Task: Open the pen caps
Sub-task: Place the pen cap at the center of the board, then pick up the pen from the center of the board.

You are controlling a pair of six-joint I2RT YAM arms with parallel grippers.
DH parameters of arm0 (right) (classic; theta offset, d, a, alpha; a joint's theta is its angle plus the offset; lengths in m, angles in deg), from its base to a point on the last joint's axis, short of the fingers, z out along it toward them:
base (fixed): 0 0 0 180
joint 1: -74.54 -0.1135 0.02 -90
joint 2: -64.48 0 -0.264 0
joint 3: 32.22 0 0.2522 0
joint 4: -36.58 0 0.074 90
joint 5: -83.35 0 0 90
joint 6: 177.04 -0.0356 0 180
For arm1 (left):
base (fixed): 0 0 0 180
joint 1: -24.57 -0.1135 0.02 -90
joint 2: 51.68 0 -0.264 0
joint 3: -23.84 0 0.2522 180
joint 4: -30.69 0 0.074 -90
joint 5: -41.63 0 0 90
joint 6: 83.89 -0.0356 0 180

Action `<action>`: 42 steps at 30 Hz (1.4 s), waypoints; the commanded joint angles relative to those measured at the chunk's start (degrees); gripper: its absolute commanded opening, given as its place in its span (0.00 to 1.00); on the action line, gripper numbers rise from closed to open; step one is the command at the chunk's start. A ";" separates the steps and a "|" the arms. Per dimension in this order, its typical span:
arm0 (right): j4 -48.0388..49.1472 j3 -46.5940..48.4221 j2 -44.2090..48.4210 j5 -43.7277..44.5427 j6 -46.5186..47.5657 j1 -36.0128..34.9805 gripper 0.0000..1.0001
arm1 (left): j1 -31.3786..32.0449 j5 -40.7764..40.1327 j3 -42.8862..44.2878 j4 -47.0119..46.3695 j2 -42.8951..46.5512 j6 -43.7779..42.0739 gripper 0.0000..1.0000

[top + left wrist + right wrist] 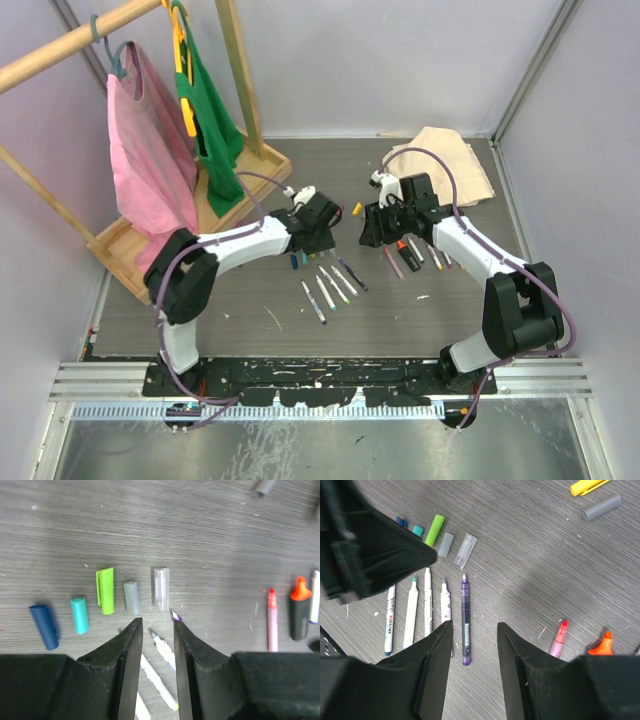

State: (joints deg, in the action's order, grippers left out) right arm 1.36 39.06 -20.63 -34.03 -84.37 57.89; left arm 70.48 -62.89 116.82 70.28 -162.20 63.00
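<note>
Left jaws stand spread and empty just short of the pen caps [105,591]; five caps lie detached in a row on the worktop [200,530], blue to clear; right jaws spread, empty, apparently above a purple pen [465,610].

Your white-and-black left arm [250,240] and right arm [470,245] were built alike: smooth white plastic link shells between bulky matte-black joint housings. A thin purple-grey cable [452,175] ran in loose loops along each arm. Both bases were bolted to a long black mounting plate [330,372] scuffed with white marks. Each wrist carried a small white camera block [303,193]. The matte-black left gripper [156,627] and right gripper [474,630] each had two wedge-shaped fingers with flat inner faces. One left finger had a small round hole near its root.
</note>
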 commanded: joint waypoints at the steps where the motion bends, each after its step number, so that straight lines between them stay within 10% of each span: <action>1: 1.85 0.30 2.92 -1.98 0.01 0.21 0.47 | -0.11 -1.93 -6.27 -8.91 10.44 -10.15 0.33; 18: -5.92 3.04 2.04 -13.37 12.13 0.32 0.46 | -11.85 2.88 -27.65 -19.48 25.09 -44.38 0.71; 42: -6.43 3.17 1.69 -14.69 13.14 0.31 0.47 | -25.88 14.21 -14.66 -9.38 8.61 -48.27 0.44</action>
State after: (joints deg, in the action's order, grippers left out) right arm -5.57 39.63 -20.36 -47.08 -72.13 57.92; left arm 45.46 -52.05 99.43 59.42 -152.36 15.63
